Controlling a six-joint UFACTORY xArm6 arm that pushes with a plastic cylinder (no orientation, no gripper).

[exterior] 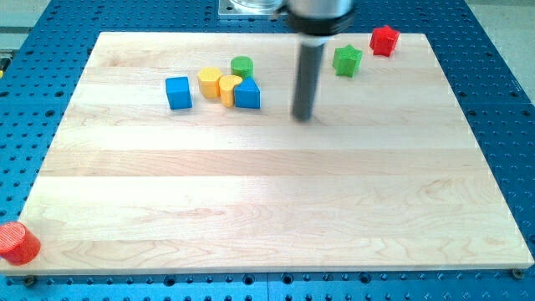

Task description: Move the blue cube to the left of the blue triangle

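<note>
two blue blocks (178,92) (247,94), my tip (303,117) right

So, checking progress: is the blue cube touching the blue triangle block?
Apart: the camera view shows yellow blocks between blue cube and blue triangle.

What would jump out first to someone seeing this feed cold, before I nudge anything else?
Probably the dark rod coming down from the view's top centre, my tip moving just over bare board to the right of a tight cluster: blue triangle, yellow blocks and a green cylinder. The blue cube stands apart at that cluster's left. A red block sits on the board at the view's bottom left corner.
</note>
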